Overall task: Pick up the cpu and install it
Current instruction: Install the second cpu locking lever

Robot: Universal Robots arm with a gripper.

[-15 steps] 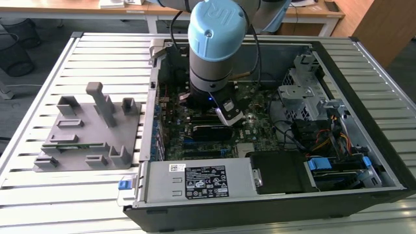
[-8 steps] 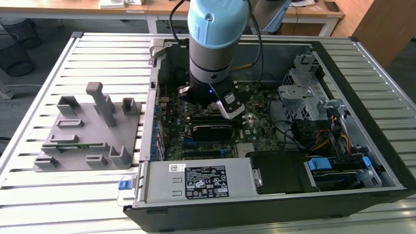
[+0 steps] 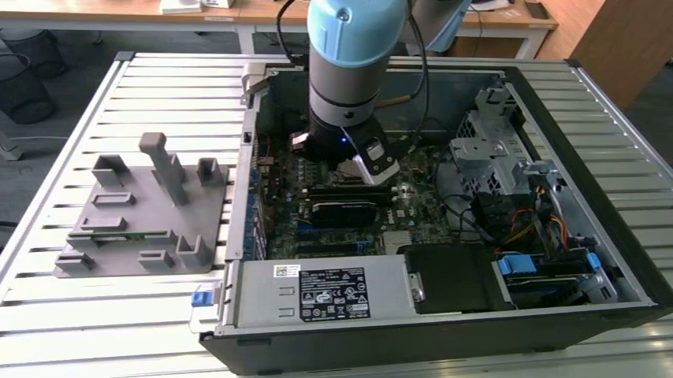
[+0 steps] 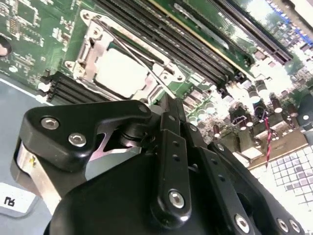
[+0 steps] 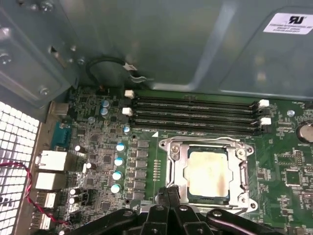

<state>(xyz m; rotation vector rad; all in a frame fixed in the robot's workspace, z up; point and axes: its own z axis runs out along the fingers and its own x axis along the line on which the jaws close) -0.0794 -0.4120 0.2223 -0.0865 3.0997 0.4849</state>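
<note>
We see the cpu seated in its socket on the board, beside the memory slots. The gripper, fingers together and empty, hangs just beside the socket edge. Case walls ring the board.

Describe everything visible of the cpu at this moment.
The cpu is a small flat square chip with a pale metal-looking top, faintly yellowed in patches in the first wrist view and plain whitish in the second wrist view. It lies flat inside the socket on the green motherboard, beside the black memory slots. The socket's metal frame surrounds it and overlaps its edges. The gripper sits just off the socket's edge, not touching the chip.
</note>
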